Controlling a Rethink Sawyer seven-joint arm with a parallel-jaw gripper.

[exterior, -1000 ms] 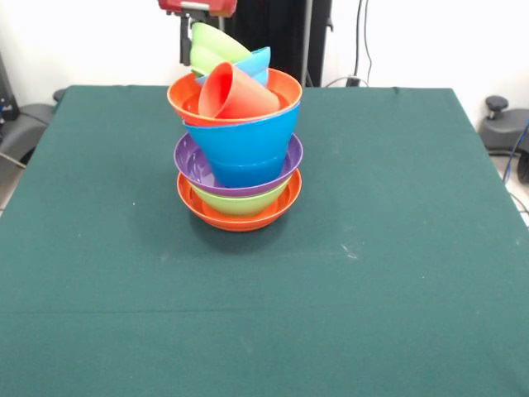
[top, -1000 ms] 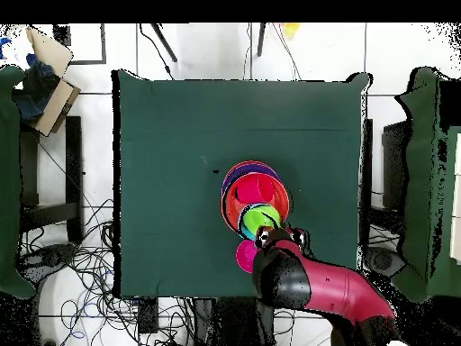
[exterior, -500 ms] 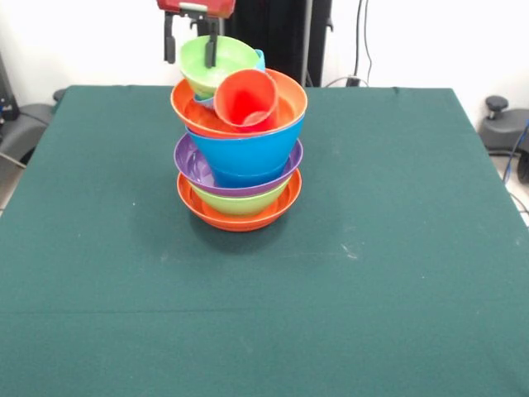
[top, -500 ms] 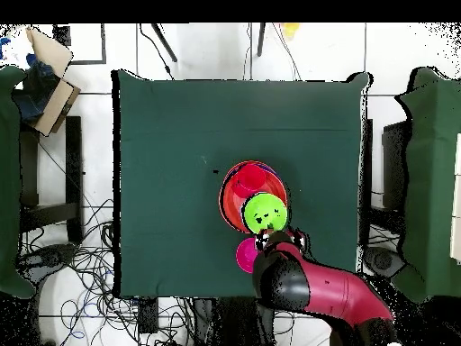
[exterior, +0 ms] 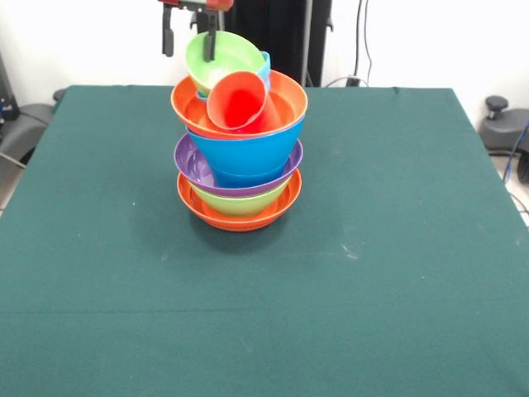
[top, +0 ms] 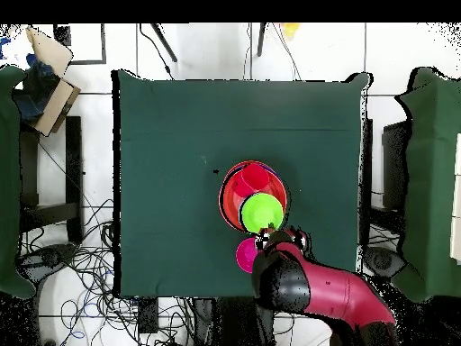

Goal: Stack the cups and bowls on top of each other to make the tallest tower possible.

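The gripper (exterior: 189, 43) hangs over the tower (exterior: 239, 157) near the counter's (exterior: 397, 248) far edge, one finger (exterior: 211, 45) inside the tilted green bowl (exterior: 221, 56) and one outside, apparently straddling its rim; whether they pinch it I cannot tell. That bowl leans in the upper orange bowl (exterior: 285, 99), mouth turned toward the front. The red tumbler (exterior: 238, 100) lies on its side there, its long axis near-horizontal, mouth toward the front. A magenta bowl (top: 247, 256) sits apart beside the tower.
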